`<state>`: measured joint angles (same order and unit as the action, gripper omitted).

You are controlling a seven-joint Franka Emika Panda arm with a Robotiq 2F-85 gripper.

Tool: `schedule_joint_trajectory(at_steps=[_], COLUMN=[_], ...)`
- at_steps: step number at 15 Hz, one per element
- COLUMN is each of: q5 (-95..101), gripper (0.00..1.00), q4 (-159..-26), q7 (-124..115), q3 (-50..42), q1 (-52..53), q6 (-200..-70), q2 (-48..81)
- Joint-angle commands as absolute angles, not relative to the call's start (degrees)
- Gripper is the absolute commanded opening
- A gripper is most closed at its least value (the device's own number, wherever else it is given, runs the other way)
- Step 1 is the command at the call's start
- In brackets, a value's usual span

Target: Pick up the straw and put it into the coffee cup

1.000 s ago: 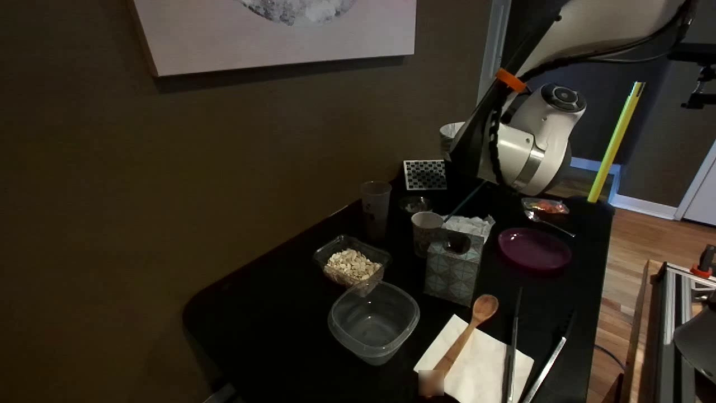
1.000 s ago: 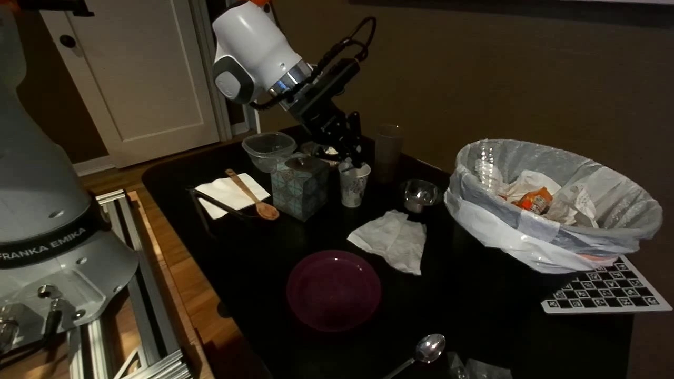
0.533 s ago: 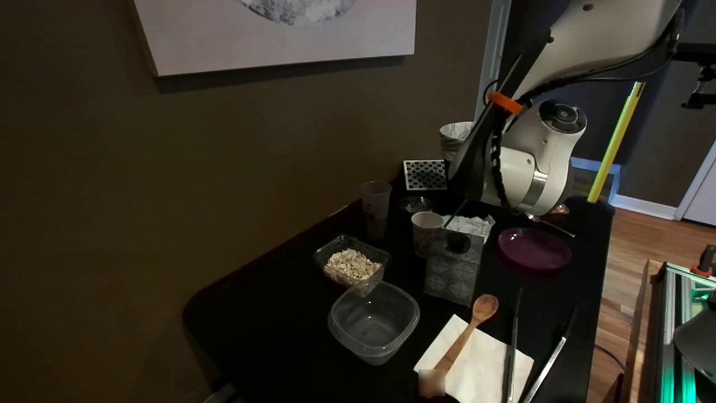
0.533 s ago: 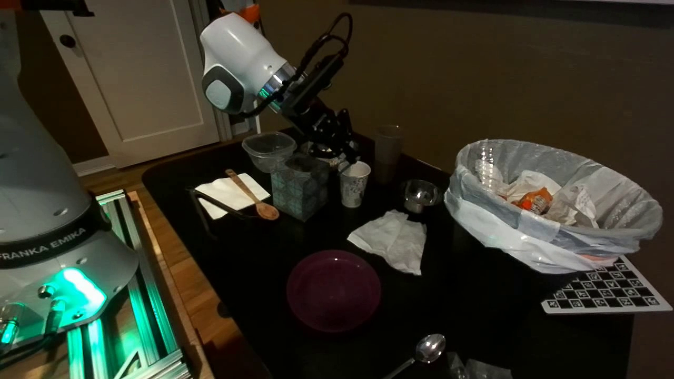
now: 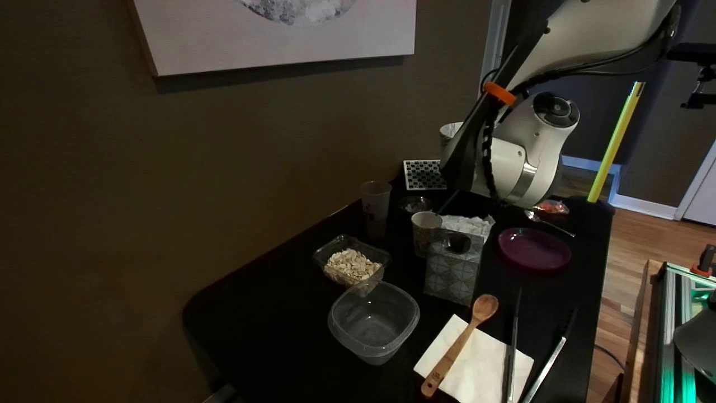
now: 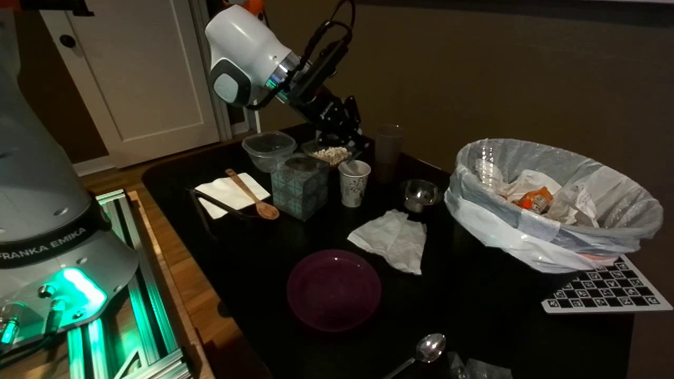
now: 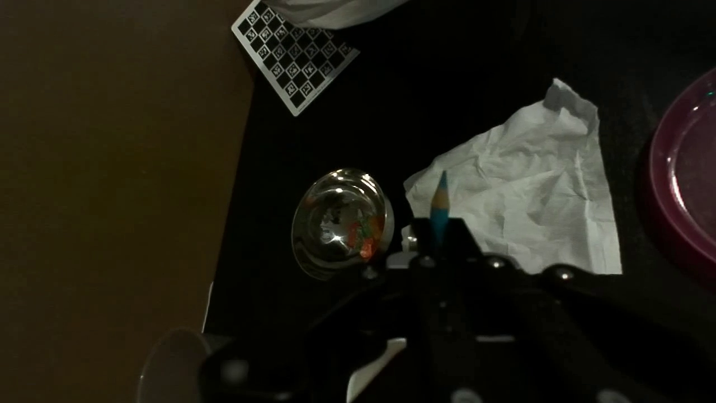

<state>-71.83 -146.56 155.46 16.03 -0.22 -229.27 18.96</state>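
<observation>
Partly, the end effector hides its clamped blue pencil.

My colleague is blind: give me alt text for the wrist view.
The end effector grips a blue colored pencil, its sharpened tip toward the top of the picture. Beyond it, on a dark tabletop, are a shiny bowl and crumpled white paper, with part of a purple plate at the right edge and a black-and-white patterned board at upper left.
</observation>
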Motion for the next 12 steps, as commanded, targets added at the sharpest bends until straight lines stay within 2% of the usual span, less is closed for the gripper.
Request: schedule_joint_trajectory(at_steps=[1,6,7,12], q5=[-70.9,-67.6,-67.0,-65.9], gripper=[0.02,0.02,0.02,0.02], q4=[-145.0,-143.7,-143.9,-141.8], q7=[157.5,157.4,156.3,157.2], q3=[15.0,13.6,9.0,3.6], q1=[0.7,2.8,7.6,13.7], q6=[-230.8,-231.9,-231.2,-231.5], q2=[20.5,24.6,25.4,30.2])
